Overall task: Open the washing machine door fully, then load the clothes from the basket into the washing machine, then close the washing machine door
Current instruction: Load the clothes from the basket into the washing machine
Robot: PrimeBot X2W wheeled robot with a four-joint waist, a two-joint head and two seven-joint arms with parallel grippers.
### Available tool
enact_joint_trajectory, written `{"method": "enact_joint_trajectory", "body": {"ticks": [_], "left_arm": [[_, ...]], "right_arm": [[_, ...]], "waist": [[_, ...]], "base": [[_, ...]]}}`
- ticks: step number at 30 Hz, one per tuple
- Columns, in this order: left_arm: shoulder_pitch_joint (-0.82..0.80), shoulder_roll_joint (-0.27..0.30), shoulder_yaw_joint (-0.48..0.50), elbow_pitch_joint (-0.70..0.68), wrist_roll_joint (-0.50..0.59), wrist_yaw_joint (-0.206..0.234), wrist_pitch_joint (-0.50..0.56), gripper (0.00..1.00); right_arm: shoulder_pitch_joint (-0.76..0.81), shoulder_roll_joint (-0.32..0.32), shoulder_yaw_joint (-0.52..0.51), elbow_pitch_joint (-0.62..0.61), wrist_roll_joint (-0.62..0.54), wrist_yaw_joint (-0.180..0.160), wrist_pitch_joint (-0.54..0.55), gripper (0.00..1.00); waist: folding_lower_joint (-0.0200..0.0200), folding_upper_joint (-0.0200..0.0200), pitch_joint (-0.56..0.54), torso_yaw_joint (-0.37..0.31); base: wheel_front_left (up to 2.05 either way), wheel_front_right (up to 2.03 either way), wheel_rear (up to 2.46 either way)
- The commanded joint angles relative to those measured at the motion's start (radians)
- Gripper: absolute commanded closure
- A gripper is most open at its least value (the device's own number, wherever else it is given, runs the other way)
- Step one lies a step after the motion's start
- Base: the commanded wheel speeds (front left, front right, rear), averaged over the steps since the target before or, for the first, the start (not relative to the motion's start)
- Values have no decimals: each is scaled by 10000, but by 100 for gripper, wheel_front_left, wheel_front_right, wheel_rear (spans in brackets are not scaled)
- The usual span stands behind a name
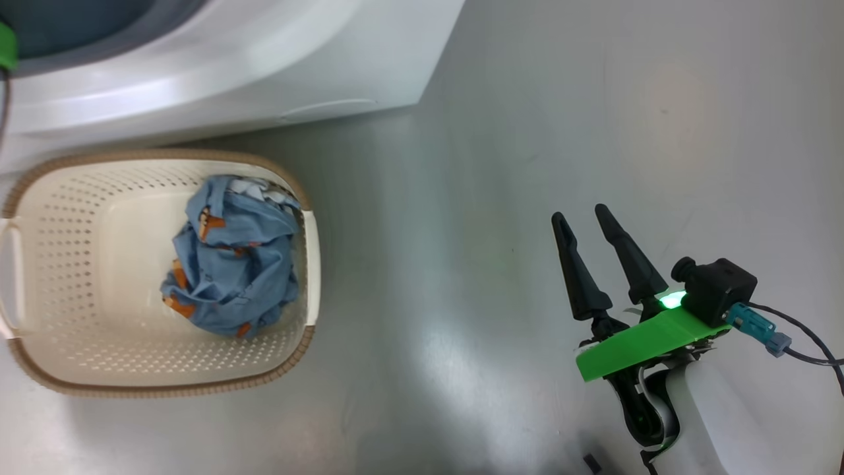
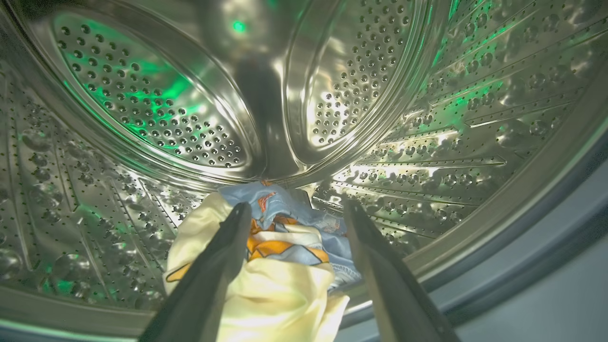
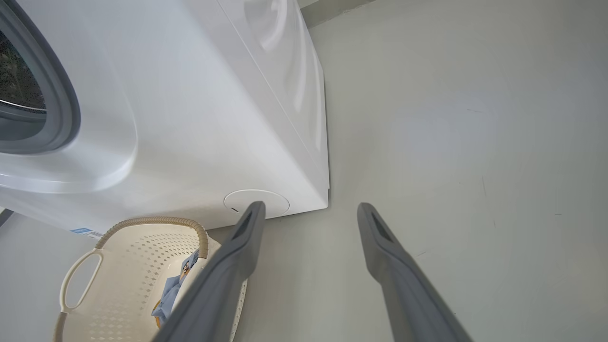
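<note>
The washing machine [image 1: 264, 72] stands at the top left, and its door is out of view. My left gripper [image 2: 297, 205] is inside the steel drum [image 2: 156, 109], open, its fingers apart on either side of a cream and light blue garment [image 2: 280, 285] lying on the drum's bottom. More light blue clothes [image 1: 231, 264] sit bunched in the right half of the basket [image 1: 79, 264] in front of the machine. My right gripper [image 1: 580, 212] hangs open over the floor well to the right of the basket, holding nothing. The right wrist view shows the right gripper [image 3: 311, 205], the basket [image 3: 128, 247] and the clothes [image 3: 171, 292].
Bare grey floor [image 1: 461, 264] spreads between the basket and my right arm and past the machine's corner. The grey rubber ring [image 3: 66, 104] frames the drum opening. A round cover [image 3: 275, 202] and a blue label [image 3: 85, 232] mark the machine's lower front.
</note>
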Motion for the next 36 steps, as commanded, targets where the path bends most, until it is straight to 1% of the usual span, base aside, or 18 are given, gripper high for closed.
{"method": "enact_joint_trajectory", "body": {"ticks": [1, 10, 11, 16, 26, 32, 36], "left_arm": [[369, 434, 245, -384, -56, 82, -90, 0], [2080, 412, 625, -1589, -330, 351, -131, 0], [2080, 412, 625, -1589, -330, 351, -131, 0], [3193, 396, 799, -2571, -190, 626, -139, 0], [5419, 377, 1944, -4452, -240, 1048, -142, 0], [6798, 231, 2517, -5331, -94, 1039, -142, 0], [7663, -92, 2871, -5830, 79, 1007, -142, 0]], "right_arm": [[304, 42, 158, -144, -80, 16, -118, 0], [446, 42, 65, -86, -173, 16, -118, 0], [446, 42, 65, -86, -173, 16, -118, 0], [518, 42, 2, -88, -291, 16, -118, 0], [565, 42, -6, -12, -279, 16, -118, 0], [570, 42, 32, 80, -233, 16, -118, 0], [650, 42, 11, 139, -218, 16, -118, 0]], "waist": [[1, 0, -290, 168], [1, 0, -725, 374], [1, 0, -725, 374], [1, 0, -905, 519], [1, 0, -1122, 594], [1, 0, -1249, 598], [1, 0, -1486, 620]], "base": [[0, 0, 0], [0, 0, 0], [0, 0, 0], [0, 0, 0], [0, 0, 0], [0, 0, 0], [0, 0, 0]]}}
